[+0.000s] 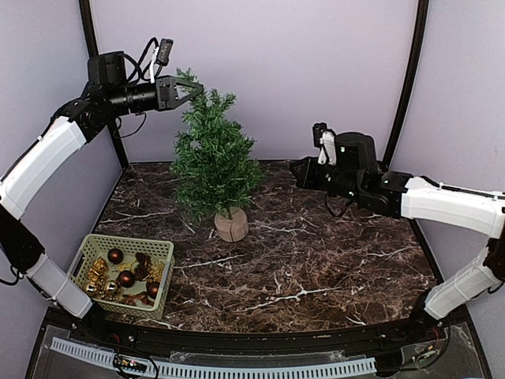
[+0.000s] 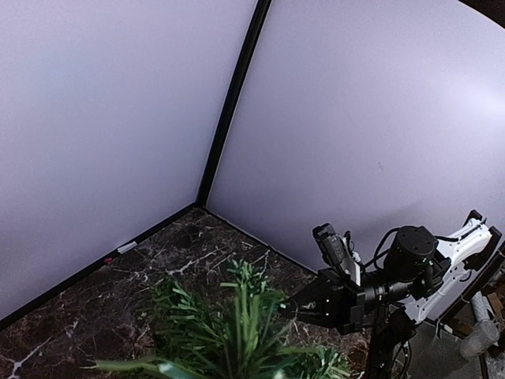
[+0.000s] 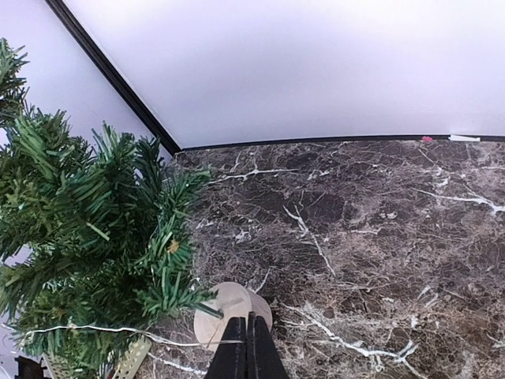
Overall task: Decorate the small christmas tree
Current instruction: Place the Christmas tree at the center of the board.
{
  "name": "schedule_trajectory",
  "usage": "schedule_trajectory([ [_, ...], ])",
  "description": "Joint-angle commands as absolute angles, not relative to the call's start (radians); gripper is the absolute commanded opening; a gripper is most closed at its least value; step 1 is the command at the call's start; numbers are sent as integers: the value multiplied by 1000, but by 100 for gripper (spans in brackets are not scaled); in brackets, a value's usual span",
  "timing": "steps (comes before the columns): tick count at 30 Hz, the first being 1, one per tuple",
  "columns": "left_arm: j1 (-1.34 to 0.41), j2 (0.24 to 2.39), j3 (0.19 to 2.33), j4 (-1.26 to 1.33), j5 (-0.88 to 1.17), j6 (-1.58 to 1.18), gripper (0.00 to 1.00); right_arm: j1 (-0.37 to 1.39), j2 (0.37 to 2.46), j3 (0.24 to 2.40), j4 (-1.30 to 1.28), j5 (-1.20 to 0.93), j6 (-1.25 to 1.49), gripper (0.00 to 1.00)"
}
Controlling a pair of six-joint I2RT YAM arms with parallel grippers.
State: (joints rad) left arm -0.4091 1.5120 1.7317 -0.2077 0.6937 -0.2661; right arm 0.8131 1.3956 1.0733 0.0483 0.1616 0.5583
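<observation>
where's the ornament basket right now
In the top external view the green basket sits at the near-left corner of the table, in front and to the left of the small christmas tree.

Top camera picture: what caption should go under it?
Left end effector at the tip of the small bristly dark-green tree; pale-green ornament basket nearby.

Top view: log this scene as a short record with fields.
tree: upright on its round wooden base, back left of the table
basket: near left corner, holds dark red balls and gold ornaments
left gripper: shut, at the treetop; grip on a twig unclear
right gripper: shut on a thin pale string, right of the tree, pointing toward it
</observation>
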Motion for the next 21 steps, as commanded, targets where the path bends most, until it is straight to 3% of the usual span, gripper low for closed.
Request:
schedule_trajectory([
  [1, -417, 1513, 1786, -91, 807, -314, 0, 815, 1360, 1048, 47, 188, 560, 0],
  [21, -441, 1589, 1730, -55, 1040, -298, 1, 814, 1458, 995, 131, 141, 621, 0],
])
